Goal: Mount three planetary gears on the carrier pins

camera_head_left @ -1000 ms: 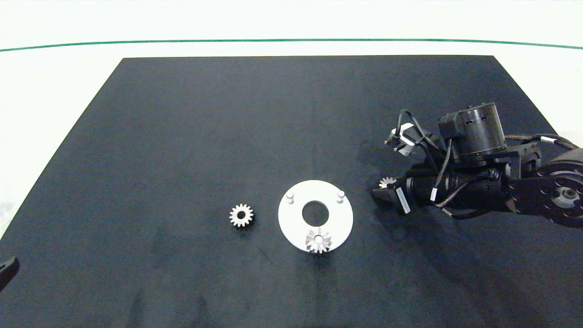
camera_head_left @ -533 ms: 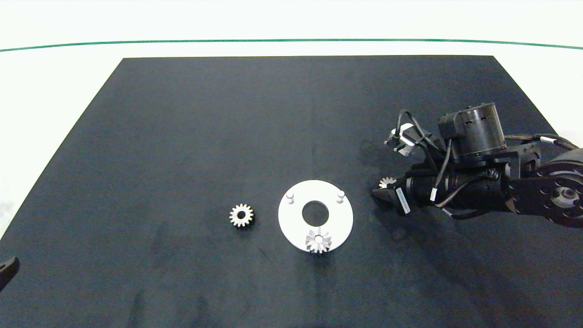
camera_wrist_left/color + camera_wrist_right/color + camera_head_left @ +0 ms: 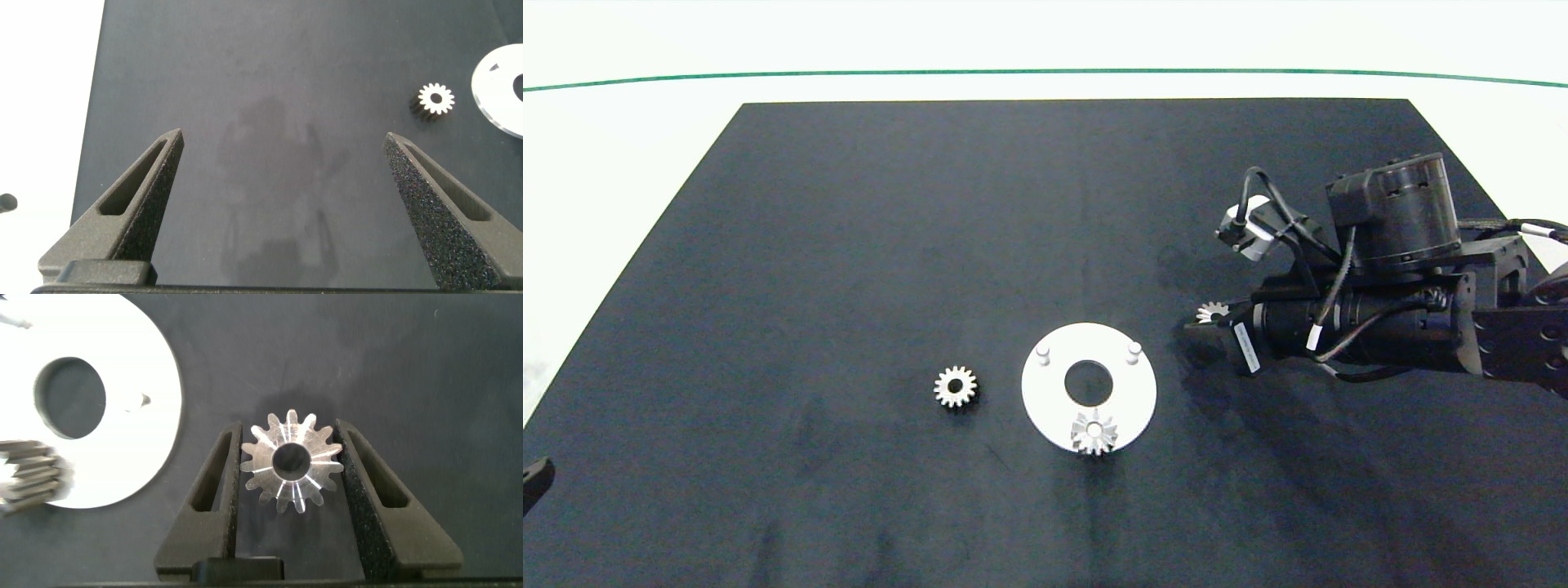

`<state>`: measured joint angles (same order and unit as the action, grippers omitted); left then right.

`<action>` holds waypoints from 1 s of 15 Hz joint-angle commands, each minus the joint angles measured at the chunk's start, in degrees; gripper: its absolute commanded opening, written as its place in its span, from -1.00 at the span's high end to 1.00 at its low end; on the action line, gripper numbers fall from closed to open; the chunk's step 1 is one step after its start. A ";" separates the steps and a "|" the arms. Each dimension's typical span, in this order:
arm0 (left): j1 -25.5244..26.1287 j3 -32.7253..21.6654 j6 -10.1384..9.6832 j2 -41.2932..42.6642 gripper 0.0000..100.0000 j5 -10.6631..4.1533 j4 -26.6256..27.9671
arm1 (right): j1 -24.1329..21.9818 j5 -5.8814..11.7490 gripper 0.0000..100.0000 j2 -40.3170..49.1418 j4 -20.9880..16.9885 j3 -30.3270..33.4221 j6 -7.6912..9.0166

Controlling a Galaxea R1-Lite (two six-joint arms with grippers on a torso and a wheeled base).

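Observation:
The white carrier disc (image 3: 1127, 392) lies mid-table with two bare pins (image 3: 1043, 353) (image 3: 1134, 349) at its far side. One silver gear (image 3: 1094, 432) sits on the near pin. A second gear (image 3: 955, 386) lies flat on the mat left of the disc, also seen in the left wrist view as the gear (image 3: 435, 100). My right gripper (image 3: 1207, 327) is just right of the disc, lifted, shut on the third gear (image 3: 292, 461) (image 3: 1213, 311), which the fingers (image 3: 369, 482) pinch by its teeth. My left gripper (image 3: 282, 155) stays open at the near left corner (image 3: 535, 482).
A black mat (image 3: 849, 245) covers the white table (image 3: 621, 139), with a green line (image 3: 849, 75) across the far side. The disc (image 3: 139, 425) shows beside the held gear in the right wrist view.
The right arm has risen and drawn slightly back to the right, carrying the gripped gear up off the mat. The disc, the other two gears and the left arm have not moved.

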<state>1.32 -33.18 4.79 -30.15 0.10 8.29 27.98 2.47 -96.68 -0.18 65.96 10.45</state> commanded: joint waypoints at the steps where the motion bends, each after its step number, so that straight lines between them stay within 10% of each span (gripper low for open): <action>1: 0.00 0.05 0.04 0.00 -1.00 -0.01 0.06 | 3.22 0.60 0.98 2.03 0.01 0.13 0.19; 7: -0.09 -0.13 -0.04 0.09 -1.00 -0.01 0.06 | 9.99 5.96 0.98 -1.40 -0.17 3.73 0.71; 15: -0.09 -0.57 0.04 0.09 -1.00 -0.01 0.41 | 11.49 7.19 0.98 -5.18 0.18 4.79 0.71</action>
<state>1.23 -33.68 4.77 -29.99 0.10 8.64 39.36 9.62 -101.07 0.00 70.56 11.08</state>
